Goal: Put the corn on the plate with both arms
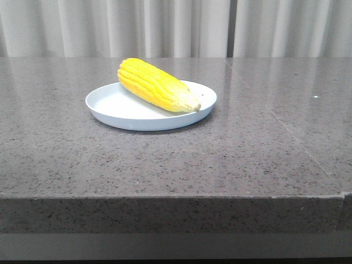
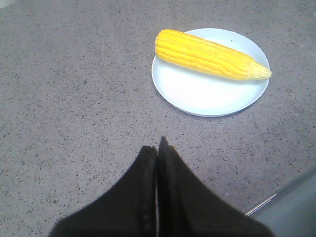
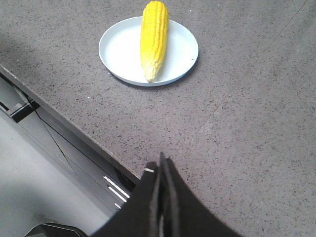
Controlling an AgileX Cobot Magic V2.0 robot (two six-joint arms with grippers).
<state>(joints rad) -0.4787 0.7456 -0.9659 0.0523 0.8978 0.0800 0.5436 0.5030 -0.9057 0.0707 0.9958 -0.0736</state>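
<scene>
Pale curtains (image 1: 176,27) hang in folds behind a dark grey speckled stone table (image 1: 165,165), whose front edge runs across the lower part of the front view. On the tabletop sits the plate (image 1: 118,110), round, shallow and pale blue-white, a little toward 11 o'clock of the visible table's middle. The corn (image 1: 155,85) lies on the plate, along its far side, slanting from its blunt yellow end at about 10 o'clock down to its pale tip at about 4 o'clock, where the tip reaches the plate's rim on the right.

Neither arm shows in the front view. Seen from the left wrist, the left gripper (image 2: 157,148) has its 2 black fingers pressed together with nothing between them, hanging over bare table well apart from the plate (image 2: 207,96) and corn (image 2: 210,54). Seen from the right wrist, the right gripper (image 3: 160,165) likewise has both fingers closed against each other and empty, over the table's edge, well apart from the plate (image 3: 121,54) and the corn (image 3: 154,37).
</scene>
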